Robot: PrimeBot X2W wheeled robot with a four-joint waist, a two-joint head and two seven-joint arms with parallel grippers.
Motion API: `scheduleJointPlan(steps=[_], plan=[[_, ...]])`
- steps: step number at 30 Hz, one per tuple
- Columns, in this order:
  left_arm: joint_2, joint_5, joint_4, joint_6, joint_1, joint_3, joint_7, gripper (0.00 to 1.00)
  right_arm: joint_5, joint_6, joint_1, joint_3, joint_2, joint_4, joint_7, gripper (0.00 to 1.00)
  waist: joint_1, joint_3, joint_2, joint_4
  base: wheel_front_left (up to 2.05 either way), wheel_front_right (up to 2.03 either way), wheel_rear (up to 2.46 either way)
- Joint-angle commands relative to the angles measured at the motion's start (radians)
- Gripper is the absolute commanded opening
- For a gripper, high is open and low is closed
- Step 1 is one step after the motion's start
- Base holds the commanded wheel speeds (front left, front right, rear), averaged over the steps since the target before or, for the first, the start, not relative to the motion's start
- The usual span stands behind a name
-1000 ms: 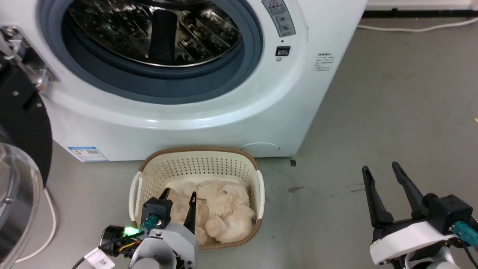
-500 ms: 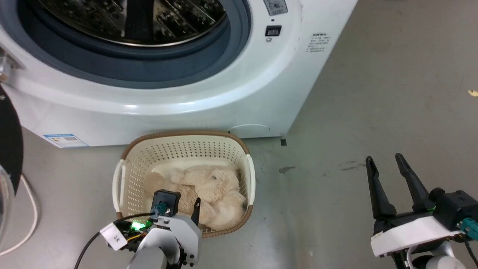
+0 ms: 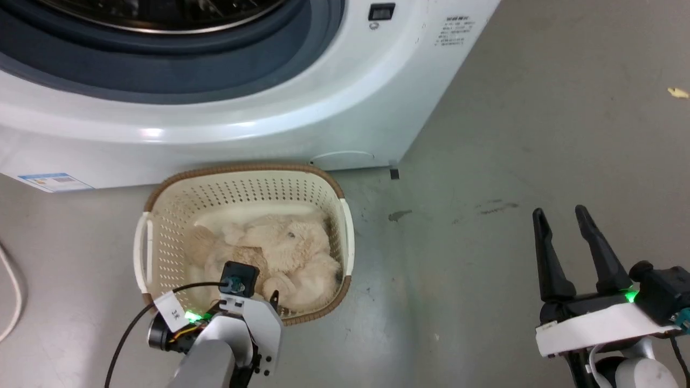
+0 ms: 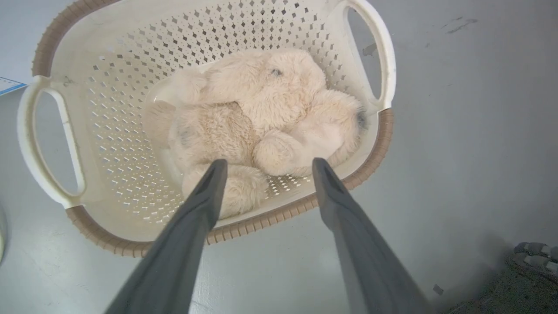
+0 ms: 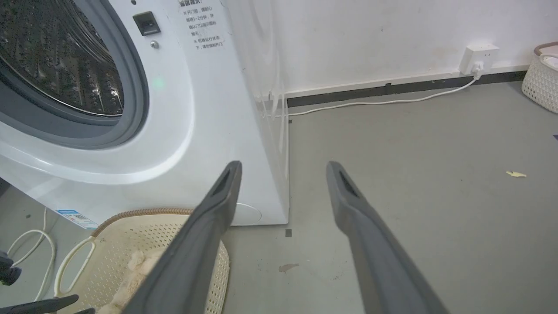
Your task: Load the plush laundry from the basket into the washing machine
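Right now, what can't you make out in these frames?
- Whether the left tool touches the plush laundry: in the head view its wrist housing covers the fingertips, and the left wrist view cannot settle depth.
- The basket bottom: covered by the plush laundry.
- The washing machine drum: cut off by the head view's top edge.
- The side label text: too small in the head view.

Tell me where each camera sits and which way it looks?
Head view: on the head, looking down at the basket before the washing machine; both jaws show, left at the basket.
Left wrist view: on the left wrist, looking down open jaws at the plush toy.
Right wrist view: on the right wrist, facing washing machine and floor between open jaws.
All three share the basket.
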State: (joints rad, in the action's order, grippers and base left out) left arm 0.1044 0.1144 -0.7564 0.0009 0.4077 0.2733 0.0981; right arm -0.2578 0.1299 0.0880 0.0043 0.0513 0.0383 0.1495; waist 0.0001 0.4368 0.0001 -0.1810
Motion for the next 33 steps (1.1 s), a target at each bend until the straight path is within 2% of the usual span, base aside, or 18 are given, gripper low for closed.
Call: scheduleJointPlan(steps=[1, 10, 17, 22, 27, 33], plan=[[0.008, 0.005, -0.025, 0.007, 0.028, 0.01, 0.005, 1.0, -0.012, 0.001, 0.023, 0.002, -0.001, 0.007, 0.01, 1.0, -0.0001, 0.013, -0.0001, -0.007, 0.0, 0.0, 0.0], [0.034, 0.027, -0.115, 0.055, 0.111, 0.039, -0.002, 1.0, -0.049, 0.001, 0.046, 0.01, -0.001, 0.014, 0.028, 1.0, -0.0001, 0.08, -0.0001, -0.029, 0.0, 0.0, 0.0], [0.061, 0.057, -0.184, 0.056, 0.188, 0.054, 0.008, 1.0, -0.083, 0.001, 0.062, 0.004, -0.001, 0.018, 0.043, 1.0, -0.0001, 0.134, -0.0001, -0.049, 0.0, 0.0, 0.0], [0.081, 0.069, -0.237, 0.059, 0.237, 0.076, 0.053, 1.0, -0.101, 0.001, 0.075, 0.007, -0.001, 0.017, 0.053, 1.0, -0.0001, 0.176, -0.0001, -0.06, 0.0, 0.0, 0.0], [0.109, 0.076, -0.283, 0.075, 0.294, 0.099, 0.058, 1.0, -0.123, 0.001, 0.091, 0.017, -0.001, 0.021, 0.064, 1.0, -0.0001, 0.225, -0.0001, -0.072, 0.0, 0.0, 0.0], [0.137, 0.073, -0.354, 0.085, 0.39, 0.157, 0.06, 1.0, -0.153, 0.001, 0.116, 0.03, -0.001, 0.031, 0.081, 1.0, -0.0001, 0.3, -0.0001, -0.092, 0.0, 0.0, 0.0]])
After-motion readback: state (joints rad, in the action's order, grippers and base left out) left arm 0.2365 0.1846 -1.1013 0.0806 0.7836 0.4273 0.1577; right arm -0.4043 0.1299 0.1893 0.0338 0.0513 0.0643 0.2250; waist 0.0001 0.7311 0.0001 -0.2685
